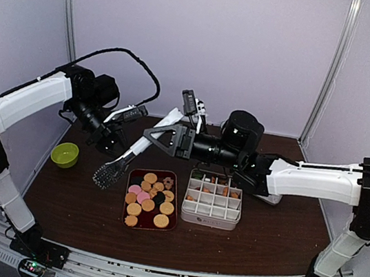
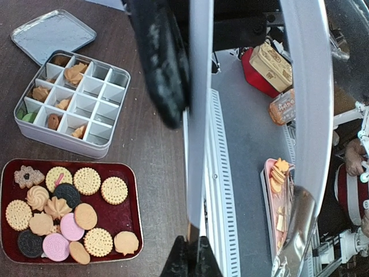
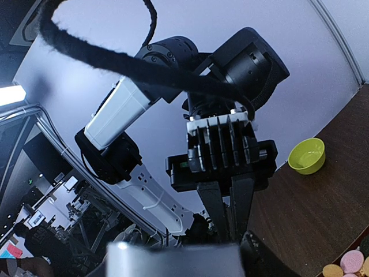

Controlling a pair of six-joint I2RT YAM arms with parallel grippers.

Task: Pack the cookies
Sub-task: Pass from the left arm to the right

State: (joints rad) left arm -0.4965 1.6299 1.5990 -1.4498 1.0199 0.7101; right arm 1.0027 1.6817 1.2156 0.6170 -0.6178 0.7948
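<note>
Tongs (image 2: 200,86) hang between green bowl (image 1: 65,155) and cookies (image 1: 149,199).

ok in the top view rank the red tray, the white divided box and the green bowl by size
1 and 2: red tray and divided box, which look about alike, so no ranking between them
3: green bowl, clearly smallest

Cookies (image 1: 150,192) on tray (image 1: 147,224) — divided box (image 1: 209,219) just right, bowl (image 1: 65,155) left

Pale lilac walls (image 1: 206,44), dark, perhaps wooden, table (image 1: 76,213)
</note>
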